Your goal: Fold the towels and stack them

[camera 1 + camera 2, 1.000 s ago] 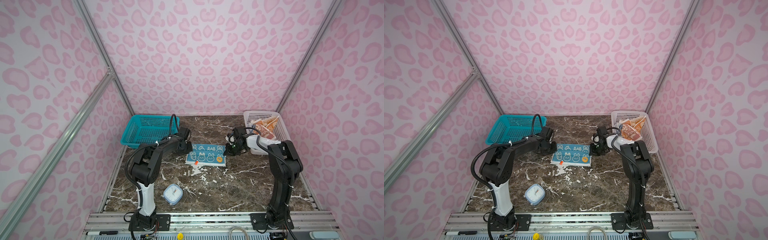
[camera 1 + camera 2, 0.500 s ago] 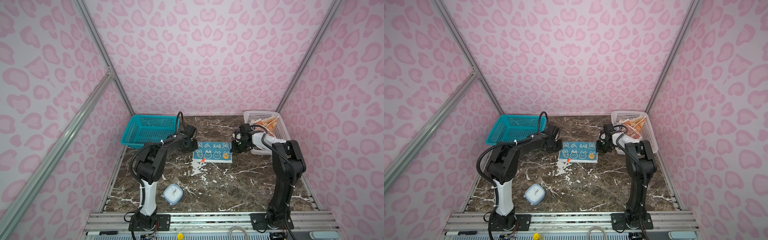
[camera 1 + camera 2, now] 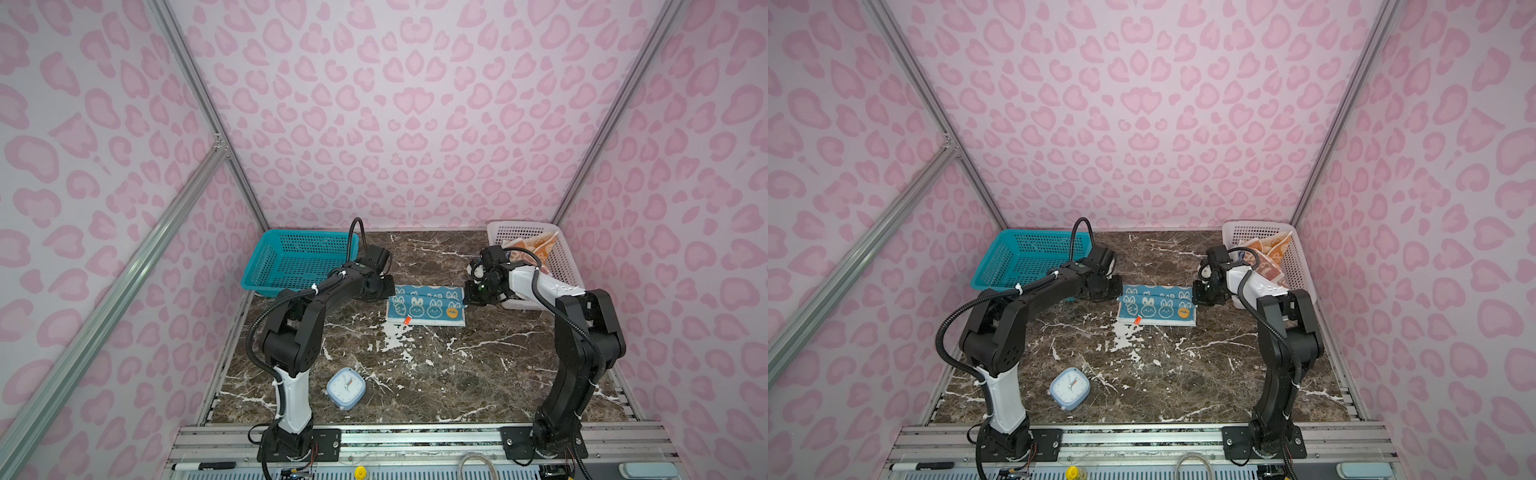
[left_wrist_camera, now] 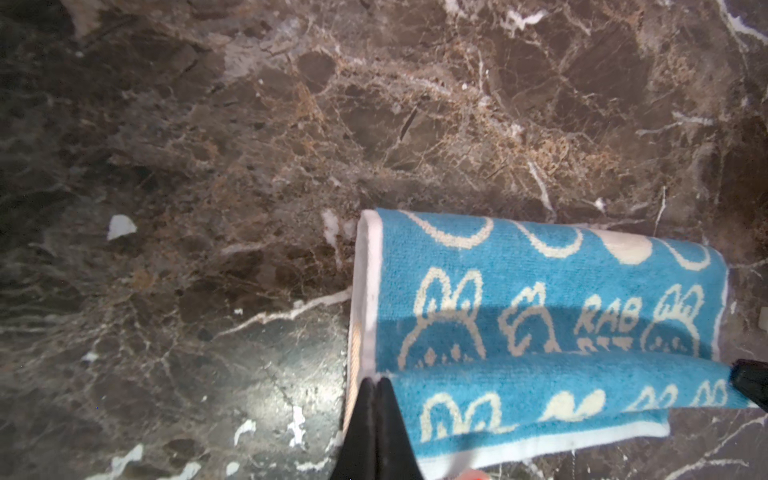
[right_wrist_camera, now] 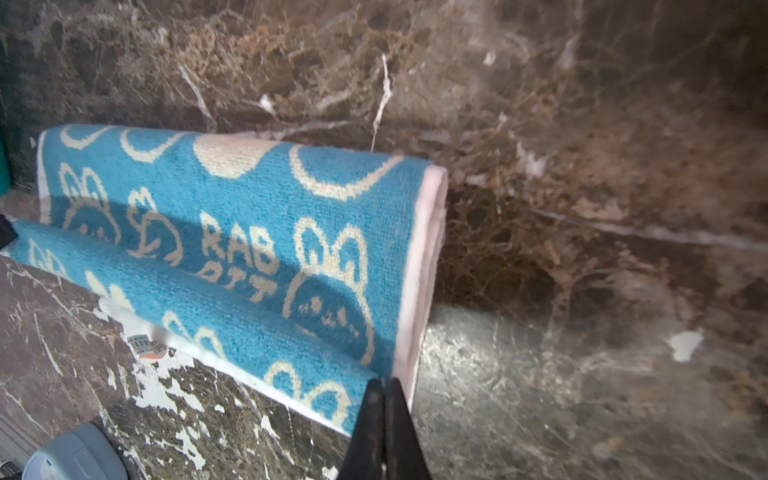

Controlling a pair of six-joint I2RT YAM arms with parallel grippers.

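Blue towel [image 3: 428, 308] shifted right; L pincer [image 4: 376, 381] & R pincer [image 5: 384, 381] each clamped on a corner.

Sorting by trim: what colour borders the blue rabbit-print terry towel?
Whitish-pink border on the blue rabbit-print terry towel, clearest in the right wrist view.

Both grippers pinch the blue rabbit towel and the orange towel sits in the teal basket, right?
No: the orange towel sits in the white basket, as both top views show. The left gripper and right gripper do pinch the blue rabbit towel.
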